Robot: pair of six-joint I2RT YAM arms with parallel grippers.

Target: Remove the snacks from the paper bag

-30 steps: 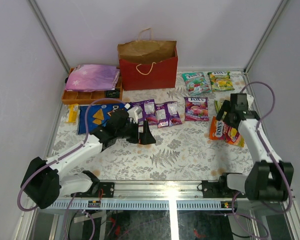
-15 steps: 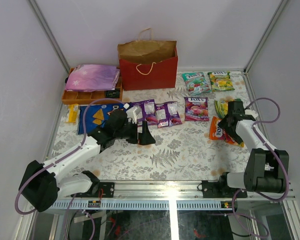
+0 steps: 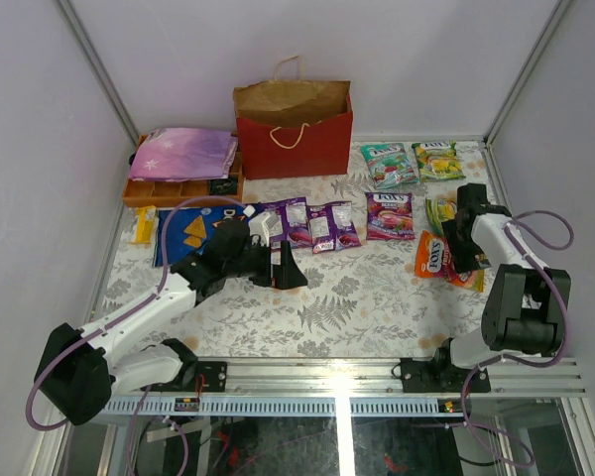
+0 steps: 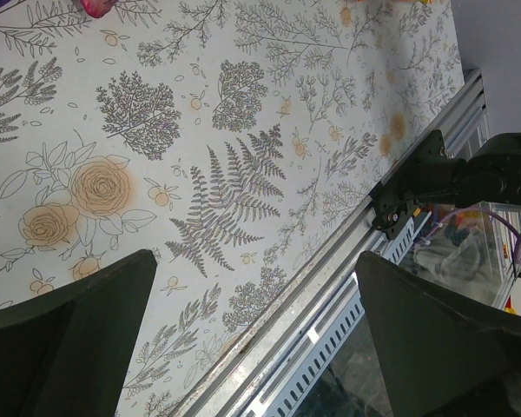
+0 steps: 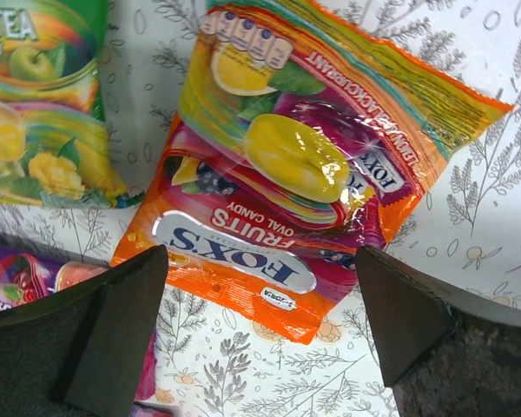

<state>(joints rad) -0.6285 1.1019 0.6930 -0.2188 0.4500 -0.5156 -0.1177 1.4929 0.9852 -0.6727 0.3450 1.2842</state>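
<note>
The red paper bag [image 3: 296, 137] stands upright at the back, mouth open. Snacks lie on the floral cloth in front of it: a blue Doritos bag [image 3: 181, 234], two purple packets [image 3: 290, 220], a pink-red packet [image 3: 389, 215], green packets [image 3: 389, 164] and an orange packet [image 3: 438, 260]. My right gripper [image 3: 456, 246] hovers open just above the orange packet [image 5: 286, 174], nothing between its fingers [image 5: 122, 321]; a green packet [image 5: 43, 95] lies beside it. My left gripper [image 3: 292, 272] hangs open and empty over bare cloth [image 4: 226, 174] in front of the purple packets.
An orange compartment tray [image 3: 149, 190] at the back left carries a pink-purple starry pouch [image 3: 183, 151]. A small yellow item [image 3: 144, 224] lies left of the Doritos bag. The metal rail [image 4: 330, 287] marks the table's near edge. White walls enclose three sides.
The right arm has folded back toward its base, its gripper dropping slightly nearer over the orange packet. The left arm has barely shifted.
</note>
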